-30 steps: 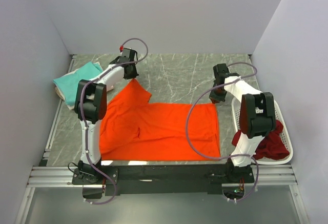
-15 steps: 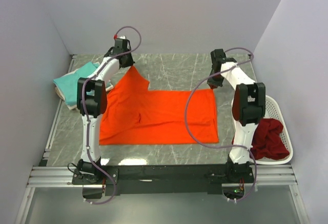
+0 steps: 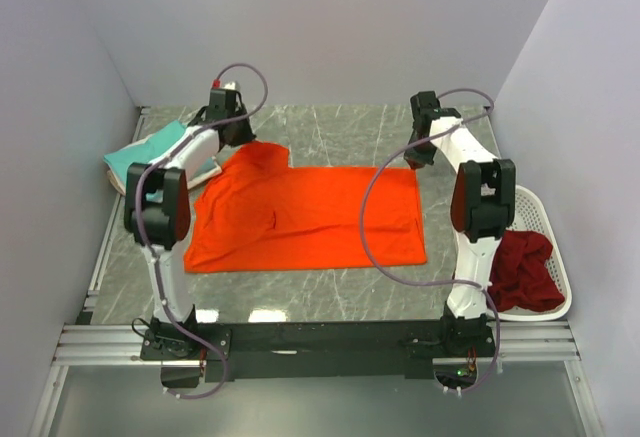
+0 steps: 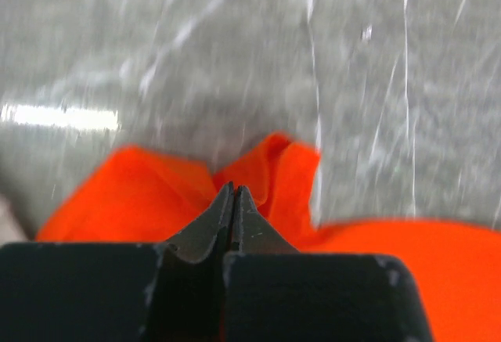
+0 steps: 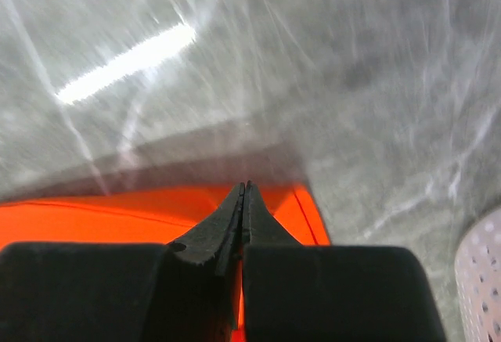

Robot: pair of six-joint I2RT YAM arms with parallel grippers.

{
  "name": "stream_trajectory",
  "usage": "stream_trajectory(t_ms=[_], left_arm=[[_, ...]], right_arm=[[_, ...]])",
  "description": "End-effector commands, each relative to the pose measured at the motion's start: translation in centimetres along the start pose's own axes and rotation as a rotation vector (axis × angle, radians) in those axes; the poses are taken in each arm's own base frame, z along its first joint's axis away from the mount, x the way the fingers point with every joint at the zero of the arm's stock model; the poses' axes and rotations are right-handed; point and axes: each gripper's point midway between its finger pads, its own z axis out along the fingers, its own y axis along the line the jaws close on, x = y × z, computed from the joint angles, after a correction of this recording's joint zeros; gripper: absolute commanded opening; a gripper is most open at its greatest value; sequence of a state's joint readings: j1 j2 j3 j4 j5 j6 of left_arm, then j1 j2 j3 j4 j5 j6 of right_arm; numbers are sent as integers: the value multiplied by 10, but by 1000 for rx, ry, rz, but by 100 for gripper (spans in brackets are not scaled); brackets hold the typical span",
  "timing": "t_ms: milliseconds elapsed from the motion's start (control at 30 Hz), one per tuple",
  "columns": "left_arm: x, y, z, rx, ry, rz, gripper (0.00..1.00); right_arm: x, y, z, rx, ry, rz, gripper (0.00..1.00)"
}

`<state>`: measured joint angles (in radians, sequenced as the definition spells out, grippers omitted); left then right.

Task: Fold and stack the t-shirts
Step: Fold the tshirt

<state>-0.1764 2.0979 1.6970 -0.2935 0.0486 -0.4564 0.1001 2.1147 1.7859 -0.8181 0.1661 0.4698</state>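
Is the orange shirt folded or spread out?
Spread out: the orange shirt lies open across the table, only its far-left sleeve bunched.

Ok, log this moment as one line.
left gripper: shut on bright orange cotton t-shirt | right gripper: shut on its far corner | shirt: spread mostly flat

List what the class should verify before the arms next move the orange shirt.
1. Left claw shut on orange t-shirt: ok.
2. Right claw shut on its far right corner: ok.
3. Shirt lying flat: not ok, bunched near left claw.
4. Dark red t-shirts inside basket, apart from it: ok.
5. Teal t-shirt apart from orange one: cannot tell, left arm covers the gap.
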Motion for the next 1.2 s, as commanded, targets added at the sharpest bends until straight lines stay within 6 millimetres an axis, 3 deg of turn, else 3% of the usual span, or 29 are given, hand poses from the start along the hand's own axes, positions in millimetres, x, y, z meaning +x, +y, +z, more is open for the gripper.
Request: stream_trajectory(t_ms=[0,200,467,600,767,900,1167], left_arm=[[-23,-24,-56,83,-111,31,0],[30,-13,-104,77,-66,27,0],[95,1,-142,27,8,17,0],[127,25,-160,-60,30,-31,0],[139,41,-187,-108,-2,-115,0],[138,44,-209,-112,-45,-190,0],[146,48,-228,-110,-60,-248,0]], right_arm=[[-6,-8,-31,-30,-57,12,0],[20,-22,-40,-33,-51,10,0],[45,-34,-47,-41,-45,18,0],[55,-40,-51,-41,-48,21,0],[69,-48,-49,-32,-34,18,0],[75,-50,-49,-33,-34,15,0],[82,-52,-45,-30,-21,8,0]])
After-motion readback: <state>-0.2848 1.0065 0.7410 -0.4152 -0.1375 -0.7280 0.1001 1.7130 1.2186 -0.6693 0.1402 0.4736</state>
